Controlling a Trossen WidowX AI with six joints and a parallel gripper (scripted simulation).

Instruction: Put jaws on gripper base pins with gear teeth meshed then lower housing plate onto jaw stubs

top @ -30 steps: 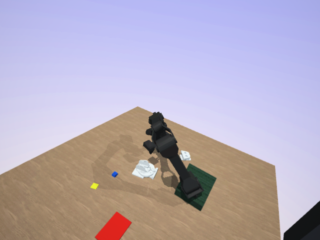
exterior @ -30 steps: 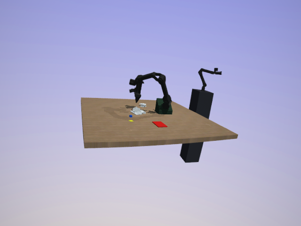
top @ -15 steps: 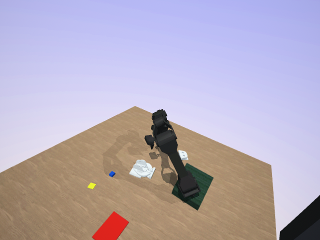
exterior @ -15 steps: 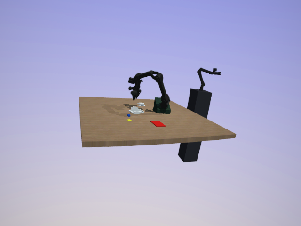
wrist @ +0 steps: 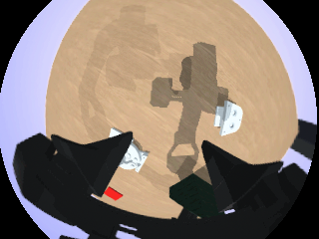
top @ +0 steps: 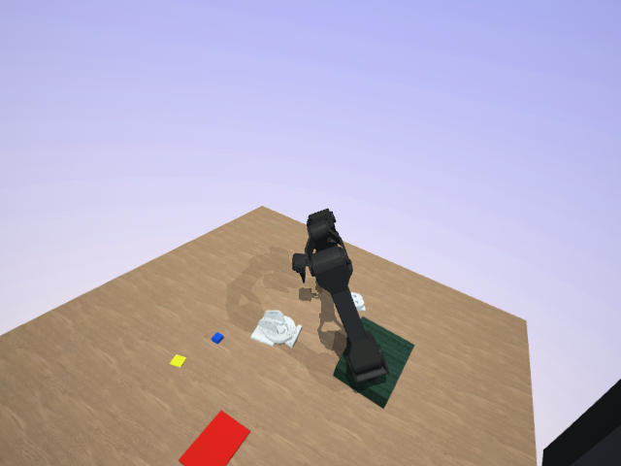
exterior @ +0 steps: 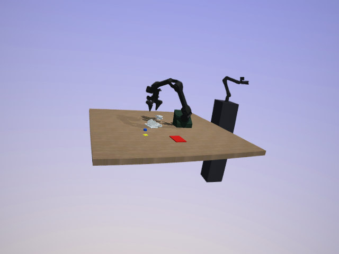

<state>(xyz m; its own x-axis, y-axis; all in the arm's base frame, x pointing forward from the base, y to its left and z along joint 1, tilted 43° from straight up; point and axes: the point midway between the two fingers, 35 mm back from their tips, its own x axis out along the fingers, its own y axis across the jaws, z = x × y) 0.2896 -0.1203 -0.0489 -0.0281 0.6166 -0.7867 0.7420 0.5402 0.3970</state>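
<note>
Right now, the hand (top: 304,279) (exterior: 153,110) (wrist: 167,139) is spread wide with nothing between its fingers, raised above the table (top: 125,320) (exterior: 123,147) (wrist: 75,75). The white base (top: 283,337) (exterior: 153,126) (wrist: 134,159) sits low in the middle of the top frame, carrying upright white pieces whose ridges slant from upper left to lower right; whether their teeth mesh, I cannot tell. Apart from it, the small white plate (top: 358,301) (exterior: 159,117) (wrist: 231,119) is at right in the wrist frame, its two round marks lined up nearly top to bottom along its long axis. From above, the arm partly hides it. In the top frame, a blue cube (top: 216,337) (exterior: 144,129) and a yellow square (top: 178,360) (exterior: 145,134) lie lower left.
</note>
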